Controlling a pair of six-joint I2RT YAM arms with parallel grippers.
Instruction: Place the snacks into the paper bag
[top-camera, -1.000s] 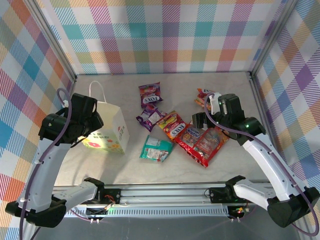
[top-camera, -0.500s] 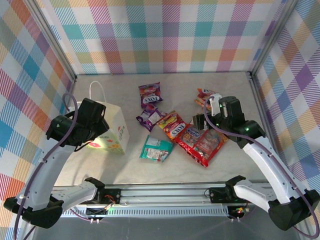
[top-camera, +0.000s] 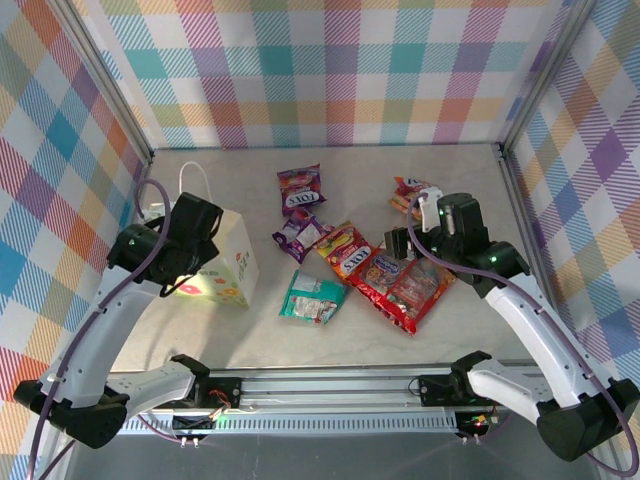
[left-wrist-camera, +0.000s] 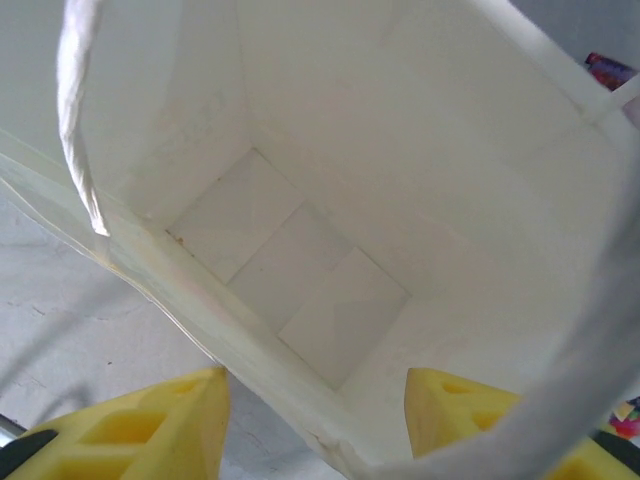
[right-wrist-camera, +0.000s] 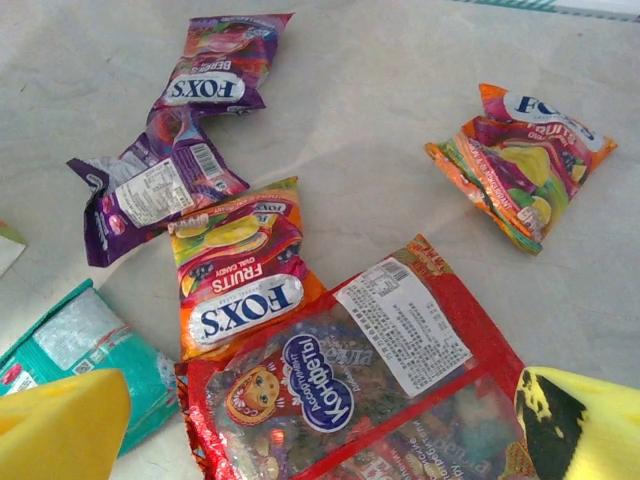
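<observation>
Since nothing lies inside it yet, I enter the task as at its first step: bag being steadied, first packet being lined up.

1. Table (top-camera: 240, 335): carries everything below.
2. Paper bag (top-camera: 228, 262): upright at the left, mouth up, floor bare. My left claw (left-wrist-camera: 315, 425) sits at its rim, fingers apart with the near wall between them, not pinching it as far as I can judge.
3. Big red packet (right-wrist-camera: 370, 390): flat, right of centre. My right claw (right-wrist-camera: 320, 440) hovers directly over it, fingers wide apart, holding nothing.
4. Teal packet (top-camera: 313, 297): between bag and red packet.
5. Orange packet (right-wrist-camera: 240, 270): its lower end touching the red one.
6. Two purple packets (top-camera: 300, 188): further back, one behind the other.
7. Small red-and-yellow packet (right-wrist-camera: 520, 165): alone, far right.

Next move, as I judge it: lower the right claw and close on an edge of the red packet, since it lies flat. Then carry it left to the bag's mouth while the left claw holds that mouth open.
</observation>
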